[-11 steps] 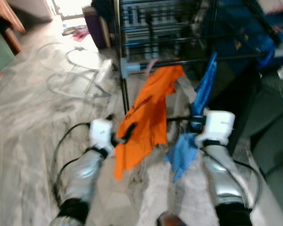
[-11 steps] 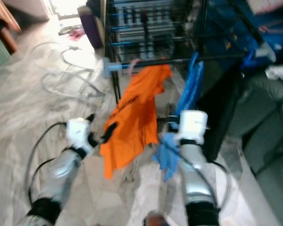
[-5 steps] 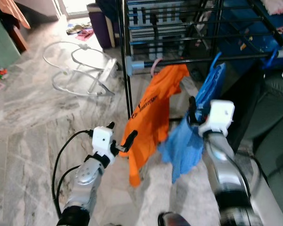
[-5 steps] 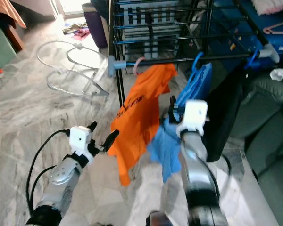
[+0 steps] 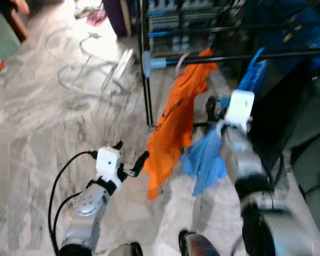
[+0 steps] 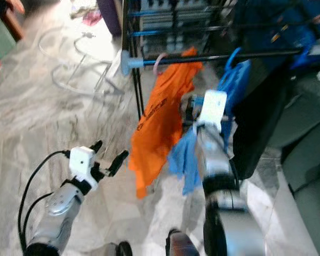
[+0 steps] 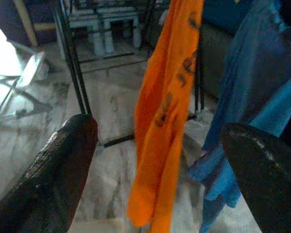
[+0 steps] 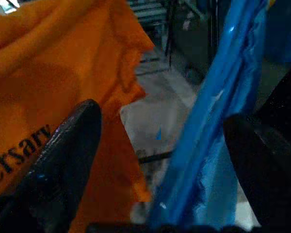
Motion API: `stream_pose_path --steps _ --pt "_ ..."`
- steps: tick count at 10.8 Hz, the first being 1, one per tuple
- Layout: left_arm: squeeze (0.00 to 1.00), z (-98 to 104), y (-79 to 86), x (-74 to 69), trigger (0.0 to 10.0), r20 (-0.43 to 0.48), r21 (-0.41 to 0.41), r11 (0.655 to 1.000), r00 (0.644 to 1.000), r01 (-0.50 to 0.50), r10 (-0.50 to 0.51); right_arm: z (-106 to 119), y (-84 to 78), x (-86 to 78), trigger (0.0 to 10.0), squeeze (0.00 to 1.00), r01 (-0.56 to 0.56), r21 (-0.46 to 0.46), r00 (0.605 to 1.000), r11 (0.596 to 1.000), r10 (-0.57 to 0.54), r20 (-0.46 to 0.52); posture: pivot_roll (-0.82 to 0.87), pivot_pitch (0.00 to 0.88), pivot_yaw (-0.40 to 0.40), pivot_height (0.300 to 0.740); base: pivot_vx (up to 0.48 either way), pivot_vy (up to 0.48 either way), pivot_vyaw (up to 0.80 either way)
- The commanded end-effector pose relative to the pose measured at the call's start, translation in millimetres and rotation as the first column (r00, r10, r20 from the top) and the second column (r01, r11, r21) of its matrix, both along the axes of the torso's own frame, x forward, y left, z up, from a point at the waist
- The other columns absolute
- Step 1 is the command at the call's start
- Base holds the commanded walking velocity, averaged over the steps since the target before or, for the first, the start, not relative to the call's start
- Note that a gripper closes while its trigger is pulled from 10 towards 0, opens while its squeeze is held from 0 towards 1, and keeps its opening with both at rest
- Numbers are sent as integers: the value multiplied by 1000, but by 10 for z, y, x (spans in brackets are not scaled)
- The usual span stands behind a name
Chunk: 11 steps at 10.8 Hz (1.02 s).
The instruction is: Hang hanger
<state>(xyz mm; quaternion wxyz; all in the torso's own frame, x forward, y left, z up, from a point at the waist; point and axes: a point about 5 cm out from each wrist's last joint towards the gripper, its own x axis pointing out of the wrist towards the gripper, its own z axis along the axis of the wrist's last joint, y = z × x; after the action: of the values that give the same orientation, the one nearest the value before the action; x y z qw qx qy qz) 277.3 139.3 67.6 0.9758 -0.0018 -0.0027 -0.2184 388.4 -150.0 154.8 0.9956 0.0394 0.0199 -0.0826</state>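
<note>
Grey marble floor [image 5: 37,122] lies under the left gripper [image 5: 129,158], whose fingers are spread with nothing between them, low beside the orange shirt [image 5: 176,120]. That shirt hangs from the black rack rail [image 5: 245,55] on a pink hanger [image 5: 180,60]. Further right, the right gripper [image 8: 160,160], fingers parted, is raised against the blue garment [image 5: 208,157] hanging from the same rail.

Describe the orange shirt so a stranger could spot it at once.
Find the black metal drying rack standing on the marble floor. From its front rail, by the pale end cap, the orange shirt hangs on a pink hanger. Its neighbour is a blue garment; only the orange one carries dark lettering.
</note>
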Motion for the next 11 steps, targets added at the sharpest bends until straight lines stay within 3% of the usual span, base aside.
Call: stream_pose_path --steps 1,4,7,9,11 --pt "0 -20 16 -55 10000 -16 16 1000 1000 19 -19 -98 -28 3 10000 0 22 22 998 1000 -21 -61 -191 261 69 740 0 0 0" --pt "0 15 -35 -24 10000 -27 18 999 999 47 -47 -244 -282 -41 10000 0 130 -15 982 991 -131 -135 -208 263 82 740 0 0 0" --pt "0 28 -122 44 10000 -33 16 996 996 83 -83 -235 -540 -112 10000 0 177 -152 977 972 -192 -91 -251 252 98 740 0 0 0" --pt "0 32 -165 78 10000 -35 16 995 994 101 -101 -136 -502 -65 10000 0 104 -265 991 959 -122 -56 -266 246 106 740 0 0 0" --pt "0 35 -182 94 10000 -33 16 994 994 104 -104 -27 -394 7 10000 0 29 -312 998 950 -42 -37 -261 234 104 740 0 0 0"
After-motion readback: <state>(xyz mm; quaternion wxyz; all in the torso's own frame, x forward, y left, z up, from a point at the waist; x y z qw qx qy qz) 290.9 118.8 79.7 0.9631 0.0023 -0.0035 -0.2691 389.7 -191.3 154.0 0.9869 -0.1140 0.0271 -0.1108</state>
